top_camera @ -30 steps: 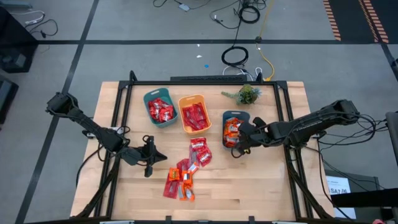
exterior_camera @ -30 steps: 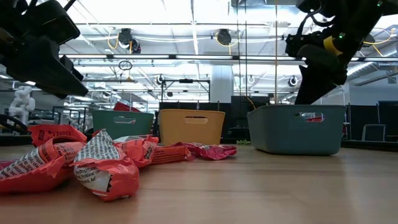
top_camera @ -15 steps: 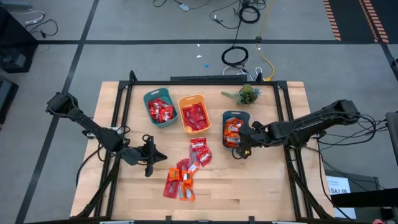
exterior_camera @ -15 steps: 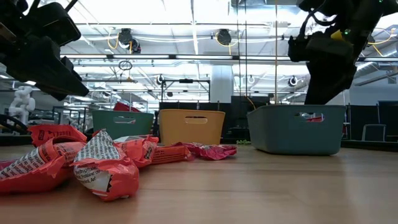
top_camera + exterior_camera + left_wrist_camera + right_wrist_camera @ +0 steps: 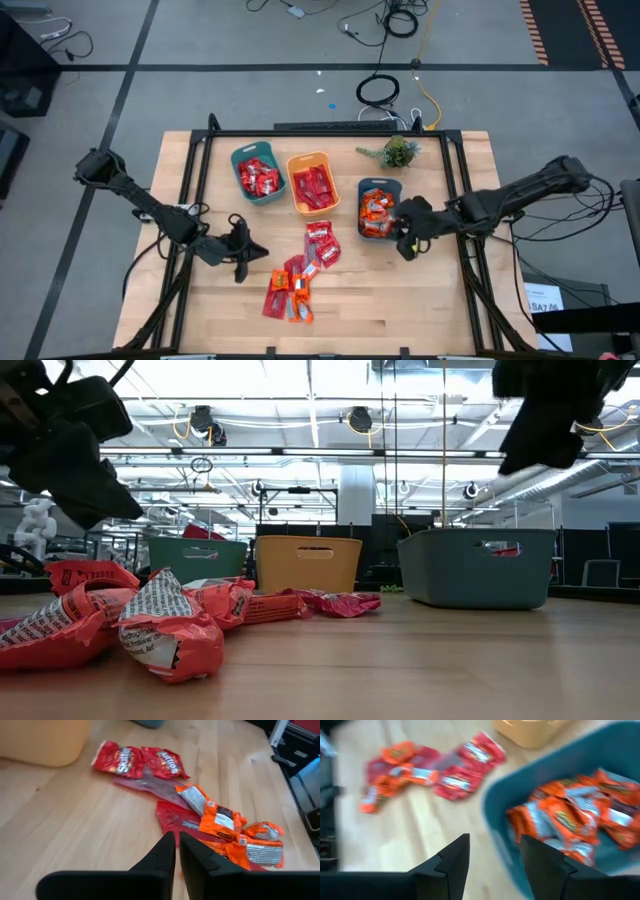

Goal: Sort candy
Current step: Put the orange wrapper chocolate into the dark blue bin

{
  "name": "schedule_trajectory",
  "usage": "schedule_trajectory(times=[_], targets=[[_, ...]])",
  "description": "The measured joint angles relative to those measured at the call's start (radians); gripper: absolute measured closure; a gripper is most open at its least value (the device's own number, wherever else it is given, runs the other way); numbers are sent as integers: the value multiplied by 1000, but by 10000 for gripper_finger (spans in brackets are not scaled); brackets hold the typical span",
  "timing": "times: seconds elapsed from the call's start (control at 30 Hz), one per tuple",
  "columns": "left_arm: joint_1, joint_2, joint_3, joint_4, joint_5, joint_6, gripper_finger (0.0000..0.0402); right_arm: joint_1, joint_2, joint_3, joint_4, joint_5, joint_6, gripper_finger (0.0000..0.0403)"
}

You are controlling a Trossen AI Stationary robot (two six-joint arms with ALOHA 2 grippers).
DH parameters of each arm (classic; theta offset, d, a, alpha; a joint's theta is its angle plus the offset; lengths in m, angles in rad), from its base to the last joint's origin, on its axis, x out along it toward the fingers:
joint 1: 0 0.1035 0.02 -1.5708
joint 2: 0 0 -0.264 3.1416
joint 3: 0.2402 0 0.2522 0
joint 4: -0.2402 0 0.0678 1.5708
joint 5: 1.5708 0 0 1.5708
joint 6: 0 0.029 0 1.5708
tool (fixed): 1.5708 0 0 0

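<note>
Right claw (image 5: pixel 405 247) has pulled back off the dark teal bin (image 5: pixel 379 186) (fingers spread, empty); left claw (image 5: pixel 240 258), pressed together, hovers beside the loose candy (image 5: pixel 290 288).

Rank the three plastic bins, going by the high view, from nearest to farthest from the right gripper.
1. The dark teal plastic bin of orange candy, right beside the right gripper.
2. The orange plastic bin, in the middle.
3. The lighter teal plastic bin, leftmost.
</note>
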Motion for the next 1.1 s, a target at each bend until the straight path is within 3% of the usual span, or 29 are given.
schedule_trajectory(times=[0.17,0.3,0.37,0.5,0.63,0.83,1.1], targets=[[0,7,0,-14,-83,-79,314,67,-50,1,64,36,-3,238],[0,8,0,-15,-175,-23,261,120,-60,1,78,84,11,238],[0,8,0,-12,-174,-23,249,144,-59,1,75,99,44,238],[0,8,7,-22,-80,2,245,199,-40,1,70,129,108,238],[-6,8,86,-128,-21,6,244,279,3,1,72,253,118,238],[-34,39,270,-400,-56,8,244,380,101,1,81,369,178,238],[-75,221,461,-523,-67,4,246,458,276,1,193,494,285,238]])
